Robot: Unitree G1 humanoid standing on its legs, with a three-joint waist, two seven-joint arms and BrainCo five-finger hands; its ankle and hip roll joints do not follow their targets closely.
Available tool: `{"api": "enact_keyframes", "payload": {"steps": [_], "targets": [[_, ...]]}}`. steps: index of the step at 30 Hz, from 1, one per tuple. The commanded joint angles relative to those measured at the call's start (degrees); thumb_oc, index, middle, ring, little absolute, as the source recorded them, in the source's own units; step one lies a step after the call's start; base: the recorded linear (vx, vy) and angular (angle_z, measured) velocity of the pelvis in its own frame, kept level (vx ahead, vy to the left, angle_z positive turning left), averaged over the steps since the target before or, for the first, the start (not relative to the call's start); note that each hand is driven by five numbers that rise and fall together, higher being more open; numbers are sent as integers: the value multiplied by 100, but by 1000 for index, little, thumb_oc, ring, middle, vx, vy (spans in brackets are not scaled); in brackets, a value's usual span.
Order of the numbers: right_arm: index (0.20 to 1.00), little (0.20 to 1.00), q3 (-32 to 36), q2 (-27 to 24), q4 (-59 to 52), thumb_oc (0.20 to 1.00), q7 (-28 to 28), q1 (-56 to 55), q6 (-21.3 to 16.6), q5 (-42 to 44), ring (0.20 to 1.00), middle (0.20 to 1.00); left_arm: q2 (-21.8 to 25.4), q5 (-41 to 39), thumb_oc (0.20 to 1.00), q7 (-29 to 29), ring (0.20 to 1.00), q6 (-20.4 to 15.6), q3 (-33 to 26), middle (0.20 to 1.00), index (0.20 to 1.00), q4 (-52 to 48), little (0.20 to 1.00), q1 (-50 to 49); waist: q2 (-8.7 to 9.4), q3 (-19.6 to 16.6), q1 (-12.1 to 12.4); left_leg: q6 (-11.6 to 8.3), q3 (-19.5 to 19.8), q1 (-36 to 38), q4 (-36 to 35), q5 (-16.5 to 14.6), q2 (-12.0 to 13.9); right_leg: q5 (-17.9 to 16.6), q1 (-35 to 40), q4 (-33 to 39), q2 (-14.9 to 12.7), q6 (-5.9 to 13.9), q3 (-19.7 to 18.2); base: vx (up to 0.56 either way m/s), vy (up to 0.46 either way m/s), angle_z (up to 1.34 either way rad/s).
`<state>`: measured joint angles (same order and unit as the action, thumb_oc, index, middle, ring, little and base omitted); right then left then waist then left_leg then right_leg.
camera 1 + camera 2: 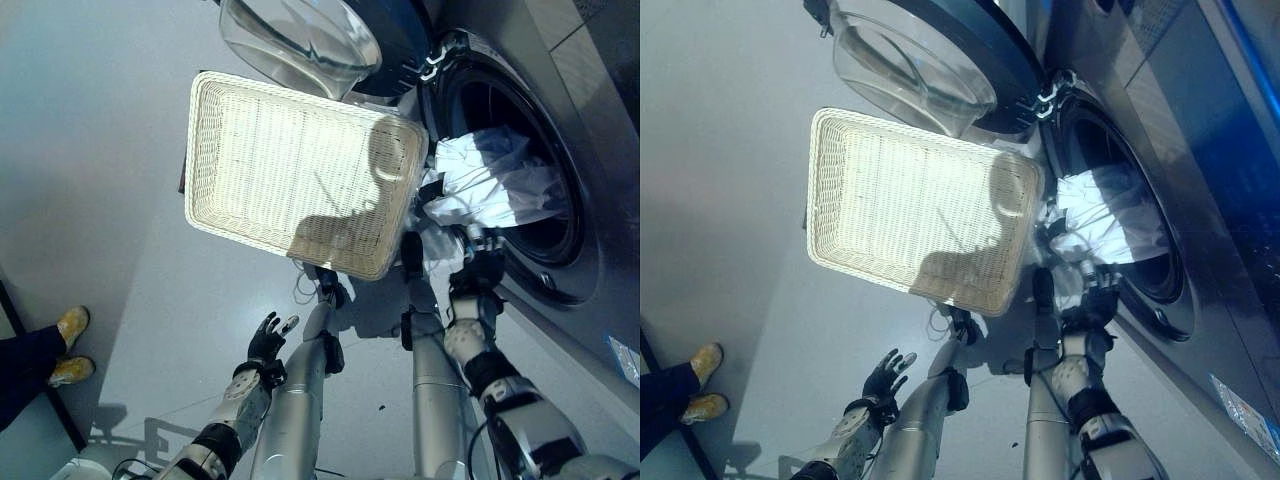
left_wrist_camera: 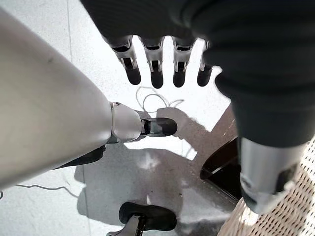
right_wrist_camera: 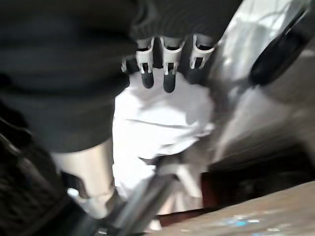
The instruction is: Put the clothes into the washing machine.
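Nearest, the left hand [image 1: 268, 340] hangs low over the grey floor [image 1: 110, 150], fingers spread and relaxed, holding nothing. A person's yellow shoes [image 1: 70, 342] stand off to the left. Further on, the right hand [image 1: 478, 272] reaches to the lip of the washing machine [image 1: 560, 140], fingers loosely extended over the white clothes [image 1: 490, 180] without gripping them. The clothes bulge half out of the drum opening. Beside them sits a white wicker basket [image 1: 240, 160], and beyond it the open glass door [image 1: 300, 40].
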<state>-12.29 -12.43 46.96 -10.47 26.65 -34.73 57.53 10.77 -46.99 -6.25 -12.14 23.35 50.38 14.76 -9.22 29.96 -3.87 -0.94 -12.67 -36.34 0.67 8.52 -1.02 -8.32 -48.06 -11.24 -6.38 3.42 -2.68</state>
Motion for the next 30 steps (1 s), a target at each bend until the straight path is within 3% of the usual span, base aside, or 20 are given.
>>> {"api": "enact_keyframes", "payload": {"steps": [1, 5, 14, 22, 25, 27, 30], "targets": [[1000, 1000, 22, -130, -304, 1000, 328, -125, 374, 49, 1000, 1000, -217, -171, 1000, -43, 1000, -107, -135, 1000, 1000, 181, 1000, -213, -452, -16, -138, -140, 176, -366, 472, -184, -315, 495, 237, -68, 402, -109, 532, 1, 44, -9], [1000, 1000, -272, 18, -219, 1000, 550, -223, 808, 157, 1000, 1000, -293, -165, 1000, -79, 1000, -108, -153, 1000, 1000, 207, 1000, -190, -413, -16, -163, -148, 93, -410, 452, -178, -327, 341, 213, 145, 361, -54, 511, 0, 46, -6], [1000, 1000, -319, 138, 61, 1000, 628, -89, 1163, 745, 1000, 1000, -387, -346, 1000, -155, 1000, -138, -56, 1000, 1000, 222, 1000, -98, -496, -16, -159, -188, -20, -542, 388, -118, -304, 217, 73, 303, 321, 13, 457, 12, 44, -8], [1000, 1000, 622, -50, 1146, 1000, 668, 408, 1704, 2756, 1000, 1000, -514, -510, 1000, -20, 1000, -328, 126, 1000, 1000, 434, 1000, -39, -818, -16, -9, -235, 128, -841, 490, -45, -276, 481, -270, -163, 348, -18, 381, 8, -7, 0], [1000, 1000, 797, -153, 1285, 1000, 703, 537, 1599, 2835, 1000, 1000, -510, -525, 1000, 7, 1000, -380, 219, 1000, 1000, 389, 1000, -51, -905, -16, 49, -236, 186, -933, 536, -42, -272, 549, -390, -287, 340, -27, 381, 18, -40, 3], [1000, 1000, 952, -262, 1365, 1000, 504, 790, 1329, 2892, 1000, 1000, -514, -534, 1000, 11, 1000, -435, 335, 1000, 1000, 327, 1000, -40, -994, -16, 119, -241, 236, -1058, 617, -52, -265, 608, -557, -429, 316, -28, 394, 17, -68, 5], [1000, 1000, 1104, -485, 1488, 1000, 242, 1104, 1218, 2564, 1000, 1000, -511, -562, 1000, -36, 1000, -483, 453, 1000, 1000, 214, 1000, -5, -1064, -16, 198, -228, 270, -1227, 724, -76, -245, 691, -764, -630, 302, -29, 429, 24, -76, 12]]}}
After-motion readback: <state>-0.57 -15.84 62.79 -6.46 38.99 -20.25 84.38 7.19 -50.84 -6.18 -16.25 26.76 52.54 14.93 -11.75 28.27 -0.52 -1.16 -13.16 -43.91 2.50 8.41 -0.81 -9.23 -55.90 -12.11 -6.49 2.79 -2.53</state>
